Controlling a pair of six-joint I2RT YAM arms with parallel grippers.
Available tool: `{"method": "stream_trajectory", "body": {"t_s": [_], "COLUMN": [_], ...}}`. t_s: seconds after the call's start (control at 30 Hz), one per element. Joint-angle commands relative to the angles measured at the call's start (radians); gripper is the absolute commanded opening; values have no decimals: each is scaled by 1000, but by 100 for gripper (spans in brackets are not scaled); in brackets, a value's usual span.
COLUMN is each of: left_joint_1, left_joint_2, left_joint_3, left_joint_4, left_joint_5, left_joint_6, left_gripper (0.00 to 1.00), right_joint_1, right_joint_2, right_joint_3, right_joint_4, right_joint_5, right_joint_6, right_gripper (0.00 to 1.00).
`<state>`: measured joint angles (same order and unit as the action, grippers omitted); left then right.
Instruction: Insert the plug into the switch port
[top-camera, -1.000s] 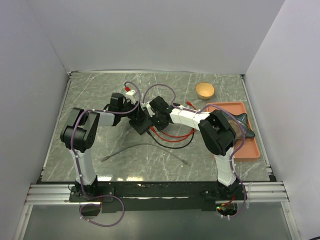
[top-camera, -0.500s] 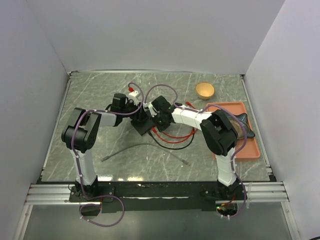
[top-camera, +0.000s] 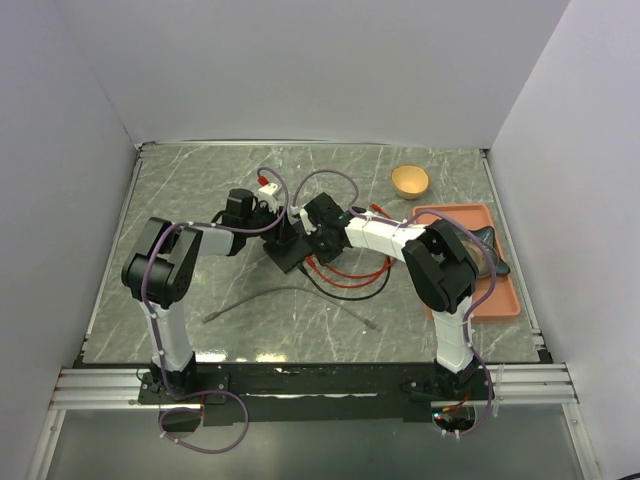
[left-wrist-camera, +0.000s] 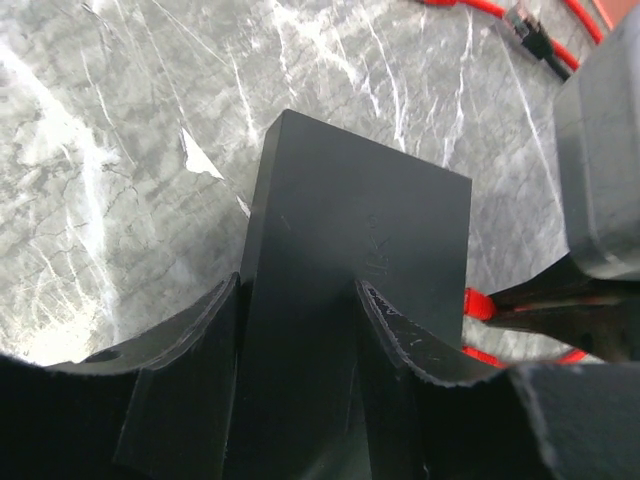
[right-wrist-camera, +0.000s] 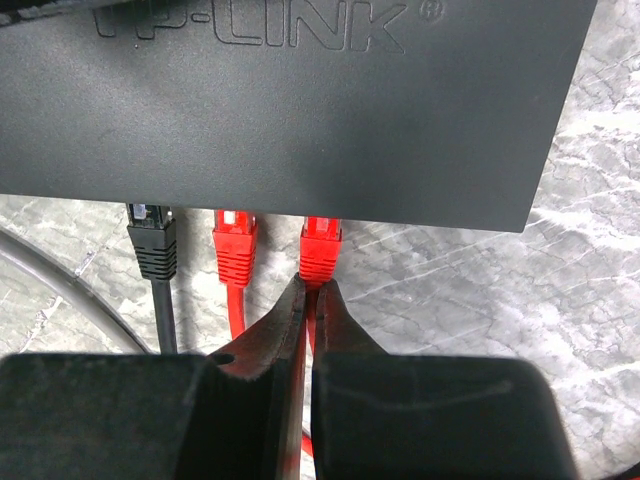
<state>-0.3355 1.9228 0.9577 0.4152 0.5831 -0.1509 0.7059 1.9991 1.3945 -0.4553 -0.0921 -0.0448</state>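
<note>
Insertion nearly done: red plug (right-wrist-camera: 320, 248), pinched at its tail by the closed right gripper (right-wrist-camera: 310, 300), is held at the port edge of the black switch (right-wrist-camera: 300, 110), itself clamped by the part-open left gripper (left-wrist-camera: 298, 300); letting go of both is judged needed next

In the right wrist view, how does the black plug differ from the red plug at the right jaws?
The black plug is leftmost along the flat black switch box; the red plug is rightmost of three. The right gripper has its jaws shut just behind the red plug; the black plug is untouched. Both point into the box's edge.
</note>
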Motion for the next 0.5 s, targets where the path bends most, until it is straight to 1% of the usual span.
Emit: {"method": "stream_trajectory", "body": {"t_s": [0.0, 0.13, 0.17, 0.23, 0.27, 0.33, 0.37, 0.4, 0.43, 0.47], "left_joint_1": [-151, -76, -62, -24, -10, 25, 35, 42, 55, 58], "left_joint_2": [-62, -80, -90, -125, -139, -186, -203, -237, -257, -277], "left_joint_3": [-28, -7, -2, 15, 22, 45, 58, 82, 90, 96], "left_joint_4": [-121, -136, -145, -180, -197, -237, -259, -280, -312, -325], "left_joint_5": [410, 339, 289, 224, 157, 78, 4, -38, -72, -107], "left_joint_6": [-208, -242, -249, -262, -271, -285, -294, -299, -303, -312], "left_gripper": [45, 54, 58, 64, 70, 75, 79, 82, 84, 89], "right_joint_1": [9, 10, 10, 10, 9, 9, 9, 10, 10, 10], "right_joint_2": [-57, -63, -68, -68, -69, -69, -72, -74, -85, -92], "right_joint_3": [106, 84, 80, 74, 72, 75, 74, 67, 61, 57], "right_joint_4": [669, 636, 629, 606, 593, 558, 549, 541, 524, 518], "right_joint_5": [-41, -37, -40, -46, -46, -52, -51, -51, -49, -35], "right_joint_6": [23, 39, 43, 43, 72, 80, 86, 91, 98, 111], "right_gripper": [0, 0, 0, 0, 0, 0, 0, 2, 7, 12]}}
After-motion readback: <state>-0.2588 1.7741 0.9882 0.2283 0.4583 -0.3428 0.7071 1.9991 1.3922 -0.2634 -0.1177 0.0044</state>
